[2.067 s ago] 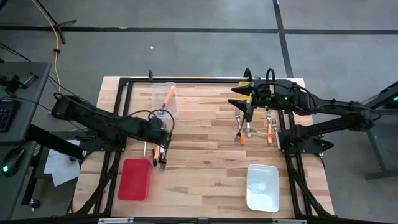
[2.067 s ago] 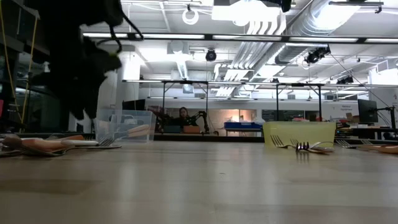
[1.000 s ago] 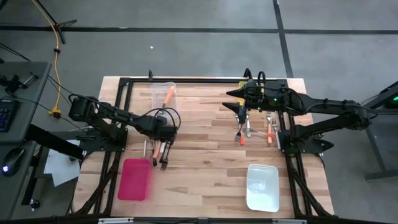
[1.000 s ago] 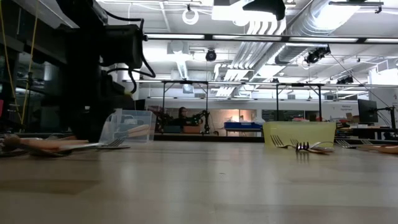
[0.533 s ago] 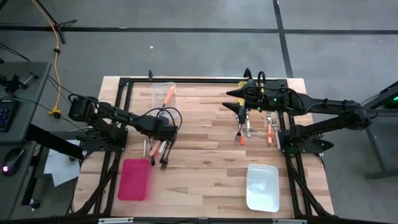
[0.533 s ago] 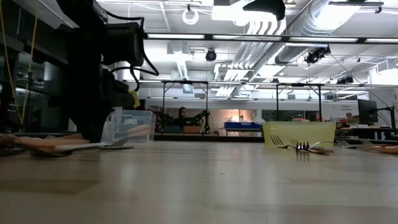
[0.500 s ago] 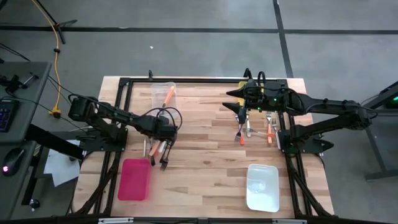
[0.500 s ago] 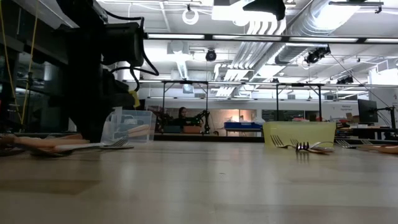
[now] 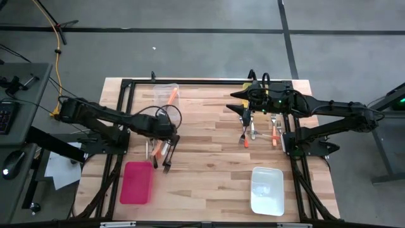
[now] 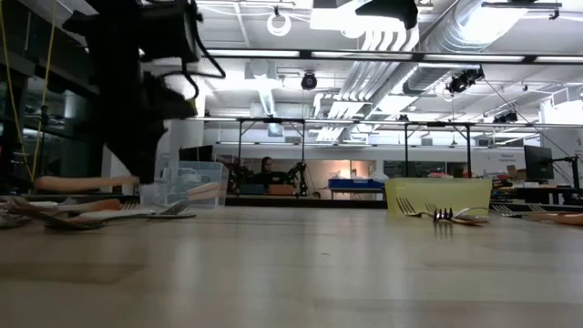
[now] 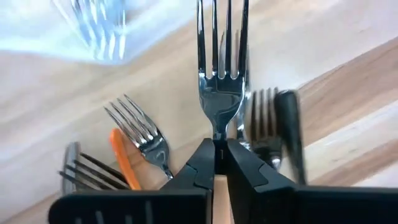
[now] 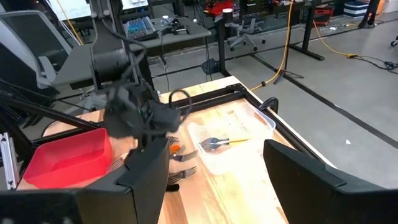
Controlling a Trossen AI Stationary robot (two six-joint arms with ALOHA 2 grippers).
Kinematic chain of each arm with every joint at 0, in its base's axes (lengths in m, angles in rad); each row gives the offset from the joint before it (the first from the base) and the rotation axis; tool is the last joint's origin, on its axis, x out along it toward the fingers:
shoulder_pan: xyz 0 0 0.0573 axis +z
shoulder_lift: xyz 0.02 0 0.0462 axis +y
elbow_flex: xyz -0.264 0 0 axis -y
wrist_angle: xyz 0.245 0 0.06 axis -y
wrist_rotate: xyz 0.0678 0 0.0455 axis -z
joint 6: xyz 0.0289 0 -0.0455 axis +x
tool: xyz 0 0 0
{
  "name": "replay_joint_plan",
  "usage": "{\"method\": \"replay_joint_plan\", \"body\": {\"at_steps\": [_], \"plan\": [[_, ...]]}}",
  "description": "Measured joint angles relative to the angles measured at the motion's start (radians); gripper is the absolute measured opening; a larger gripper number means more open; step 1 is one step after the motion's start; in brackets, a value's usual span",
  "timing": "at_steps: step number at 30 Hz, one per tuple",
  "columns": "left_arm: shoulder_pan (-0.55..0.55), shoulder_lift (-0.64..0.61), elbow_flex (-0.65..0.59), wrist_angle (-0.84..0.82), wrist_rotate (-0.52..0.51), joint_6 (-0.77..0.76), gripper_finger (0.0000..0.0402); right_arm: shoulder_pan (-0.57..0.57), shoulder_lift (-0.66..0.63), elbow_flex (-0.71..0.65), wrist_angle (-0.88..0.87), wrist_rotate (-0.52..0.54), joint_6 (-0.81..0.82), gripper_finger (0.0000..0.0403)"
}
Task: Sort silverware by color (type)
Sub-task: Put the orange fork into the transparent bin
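My left gripper (image 11: 219,149) is shut on a fork (image 11: 221,56) with metal tines and a pale orange handle (image 10: 82,183), just above the left pile of silverware (image 9: 161,155) lying flat on the table. In the high view that gripper (image 9: 166,138) is between the clear bin (image 9: 168,95), which holds an orange-handled fork, and the red bin (image 9: 137,182). My right gripper (image 12: 221,180) stands open, raised over the far right of the table (image 9: 245,104), above a second group of silverware (image 9: 259,130). My left gripper pinches the fork's thin metal neck (image 11: 219,127), just below the tines, between its two fingertips. The fingers come steeply from above. The tines stick out beyond the fingertips. The handle shows about level in the low view, lifted clear of the table.
A white bin (image 9: 266,190) sits near the right front and a yellow bin (image 10: 437,193) at the far right. Black frame rails (image 9: 190,81) run along the table's far edge and sides. Bare wood lies in the middle of the table (image 9: 209,152).
My left gripper has shut on the fork's neck and then gone up, tipping a little. The fork, which lay on the left pile, is now lifted clear with its handle about level. The other forks stay where they were.
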Motion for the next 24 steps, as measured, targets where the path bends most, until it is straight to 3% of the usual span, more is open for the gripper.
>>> {"method": "replay_joint_plan", "body": {"at_steps": [4,7,16,21,24], "plan": [[0.0,-0.095,0.008,0.01,-0.023,0.063,0.0004,0.0,0.0,0.0,0.0,0.0,-0.001,0.0246],[0.0,-0.168,0.017,0.112,-0.036,0.15,0.0004,0.0,0.0,0.0,0.0,0.0,-0.001,0.0245],[0.011,-0.245,0.018,0.834,-0.082,0.646,0.0004,0.0,0.0,0.0,0.002,-0.009,0.013,0.0245],[0.058,-0.246,0.018,1.225,0.062,0.88,0.0004,0.001,0.0,0.0,0.033,-0.114,0.034,0.0246],[0.079,-0.248,0.018,1.357,0.17,0.937,0.0004,0.001,0.0,0.0,0.066,-0.159,0.034,0.0245]]}}
